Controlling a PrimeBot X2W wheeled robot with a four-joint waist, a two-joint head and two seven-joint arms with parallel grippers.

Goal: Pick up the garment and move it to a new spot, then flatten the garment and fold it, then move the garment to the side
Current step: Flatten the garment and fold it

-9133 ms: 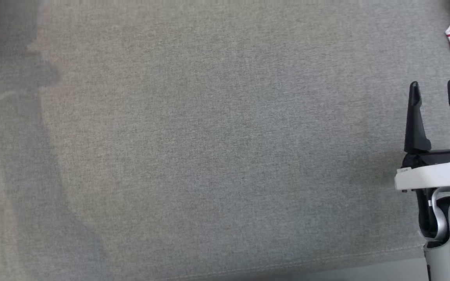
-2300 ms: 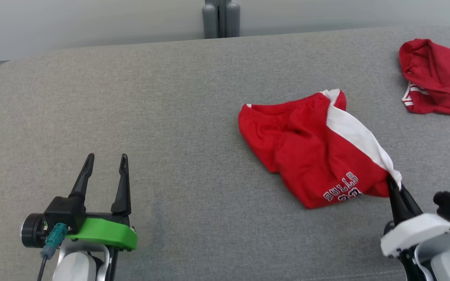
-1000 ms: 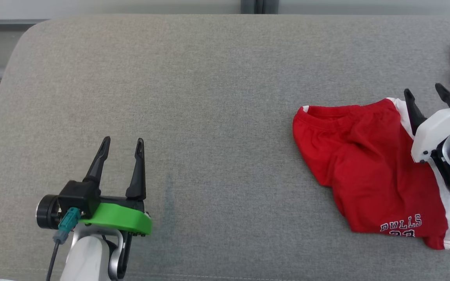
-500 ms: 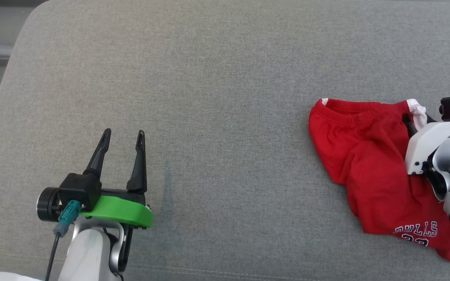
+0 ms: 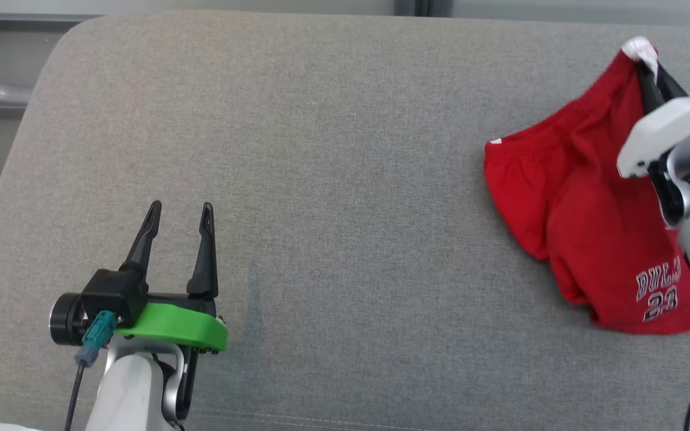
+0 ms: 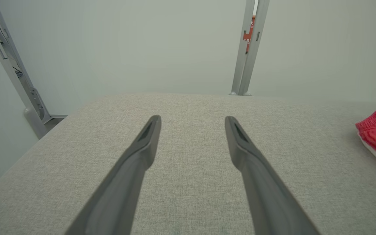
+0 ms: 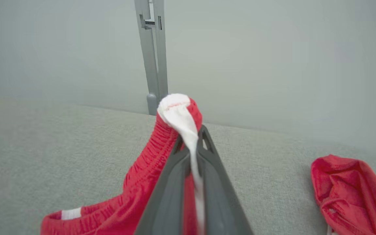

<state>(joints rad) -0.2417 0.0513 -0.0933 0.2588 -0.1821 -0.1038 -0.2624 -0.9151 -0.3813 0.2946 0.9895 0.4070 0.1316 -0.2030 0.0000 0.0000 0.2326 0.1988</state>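
Grey cushion (image 5: 345, 149) lies under both arms. On it, the right gripper (image 5: 650, 69) has its jaws pinched on the white-trimmed corner of the red shorts (image 5: 590, 197), which hang from them down to the cushion. Another red garment (image 7: 351, 189) lies beyond. The left gripper (image 5: 180, 208) gapes wide and empty, well apart.

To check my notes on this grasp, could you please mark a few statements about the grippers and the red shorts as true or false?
1. The right gripper is shut on the red basketball shorts with a white side stripe. True.
2. The left gripper also holds the shorts. False: it is open, apart from them, over the grey fabric surface.
3. The shorts lie completely flat. False: the pinched corner is raised.
4. A second crumpled red garment lies on the surface. True.
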